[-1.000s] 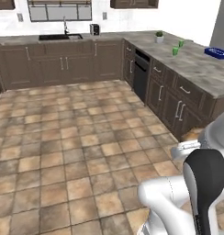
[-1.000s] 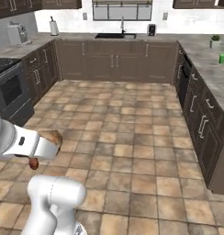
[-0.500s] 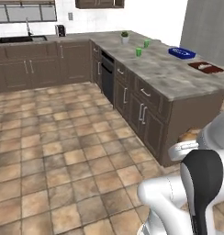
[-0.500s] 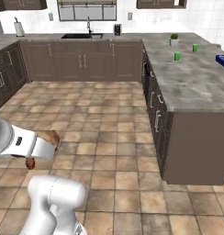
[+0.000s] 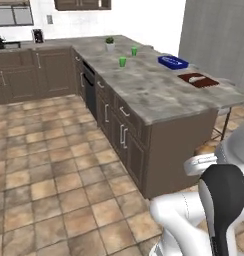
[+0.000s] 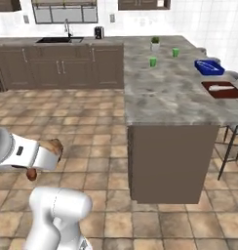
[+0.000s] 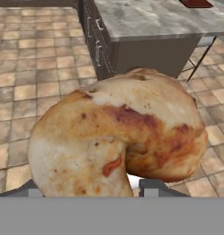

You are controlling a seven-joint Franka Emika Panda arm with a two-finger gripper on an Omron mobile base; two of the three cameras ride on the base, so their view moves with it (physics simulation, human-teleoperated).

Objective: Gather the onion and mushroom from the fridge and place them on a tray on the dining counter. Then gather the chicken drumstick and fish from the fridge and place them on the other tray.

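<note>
Both base views look forward and down from behind the arm across the tiled floor. The left base view faces the dining counter (image 5: 159,90) from its cabinet side, with the tray (image 5: 172,62) and the other tray (image 5: 198,80) far off at the right. The right base view faces the counter's near end almost square on, the same two trays at its right edge (so the counter top is their shared ground). The hand view looks close along the gripper (image 7: 86,190), the chicken drumstick (image 7: 118,137) very near, the counter corner behind.
</note>
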